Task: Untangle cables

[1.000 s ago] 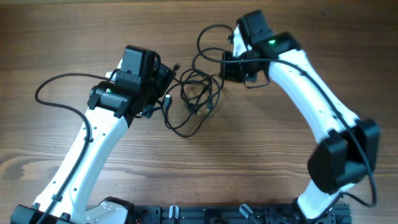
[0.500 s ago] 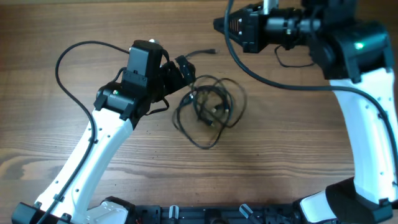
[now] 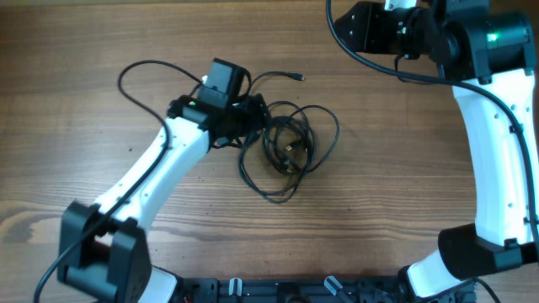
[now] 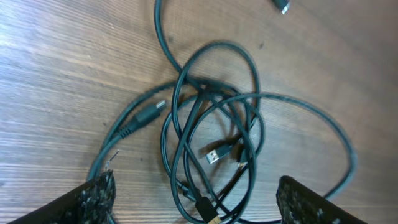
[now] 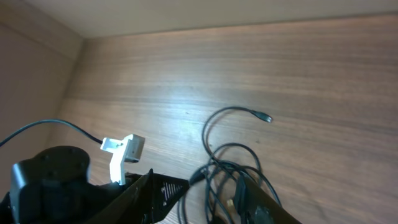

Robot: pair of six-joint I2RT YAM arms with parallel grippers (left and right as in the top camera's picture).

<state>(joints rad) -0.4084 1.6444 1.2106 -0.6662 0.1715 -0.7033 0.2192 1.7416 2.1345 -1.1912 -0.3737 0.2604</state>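
cables sit mid-table as one knot: several thin black loops piled over each other, with a few plug ends buried in the middle. Two ends are out. A strand arcs away from the pile and its free plug lies apart on the bare wooden table. One big loose loop bulges off the right side of the knot and another sags toward the robot base.

Progress call: early. No cord is fully separated and the core crossings are all in place. What's left is basically everything: pull each cord out and lay them apart.

left gripper is at the left edge of the pile, with the arm stretched forward across the table and its wrist cam looking down on the knot. Jaws are spread wide, one finger either side of the near part of the tangle, nothing clamped. The tips don't touch the wood.

right gripper is at the far right, well apart from the cables, angled back toward the pile. Fingers are parted and empty.
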